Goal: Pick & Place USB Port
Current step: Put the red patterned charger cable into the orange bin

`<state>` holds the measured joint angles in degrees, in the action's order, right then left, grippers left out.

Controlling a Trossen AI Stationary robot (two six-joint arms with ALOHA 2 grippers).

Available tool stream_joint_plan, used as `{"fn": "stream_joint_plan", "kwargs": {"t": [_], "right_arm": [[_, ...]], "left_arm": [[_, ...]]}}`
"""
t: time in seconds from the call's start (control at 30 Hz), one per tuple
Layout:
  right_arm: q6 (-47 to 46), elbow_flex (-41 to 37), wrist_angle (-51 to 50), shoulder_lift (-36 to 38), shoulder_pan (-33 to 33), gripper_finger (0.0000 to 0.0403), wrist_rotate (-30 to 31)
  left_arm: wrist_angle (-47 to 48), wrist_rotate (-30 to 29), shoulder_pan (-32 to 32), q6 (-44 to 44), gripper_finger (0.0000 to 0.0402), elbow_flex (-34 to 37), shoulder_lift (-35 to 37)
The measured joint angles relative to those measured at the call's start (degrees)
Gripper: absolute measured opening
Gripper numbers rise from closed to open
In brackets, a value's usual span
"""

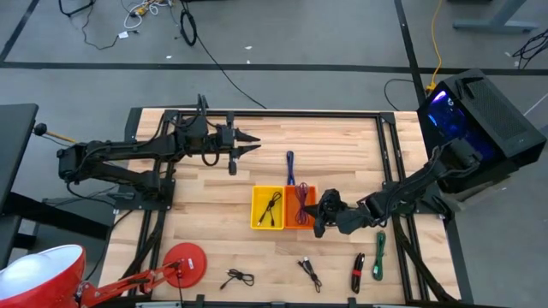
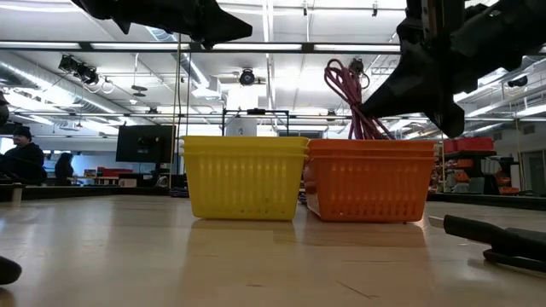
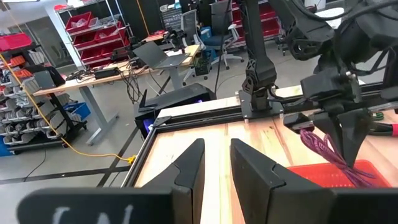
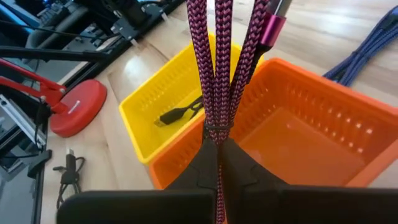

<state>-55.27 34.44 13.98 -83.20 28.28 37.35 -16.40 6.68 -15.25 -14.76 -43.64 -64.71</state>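
A bundled purple cable [image 4: 217, 74] is held clamped in the right gripper [image 4: 217, 146] directly above the orange bin [image 4: 323, 106], its looped length hanging down into the bin, while the left gripper [image 3: 214, 165], partly parted and empty, is kept well apart

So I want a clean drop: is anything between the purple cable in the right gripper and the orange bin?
Nothing visible. The right gripper holds the purple cable shut, hanging over the orange bin, whose inside looks bare. The yellow bin sits beside it.
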Motion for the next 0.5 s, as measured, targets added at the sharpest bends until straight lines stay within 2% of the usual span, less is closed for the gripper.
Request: {"fn": "stream_joint_plan", "kwargs": {"t": [0.23,0.5], "right_arm": [[-0.2,0.0,0.1,-0.6,-0.3,0.0001,-0.9],[0.2,0.0,0.4,-0.6,-0.3,0.0041,-2.1]], "left_arm": [[0.0,0.0,0.0,0.0,0.0083,0.0,0.0],[0.0,0.0,0.0,0.0,0.0083,0.0,0.0]]}}
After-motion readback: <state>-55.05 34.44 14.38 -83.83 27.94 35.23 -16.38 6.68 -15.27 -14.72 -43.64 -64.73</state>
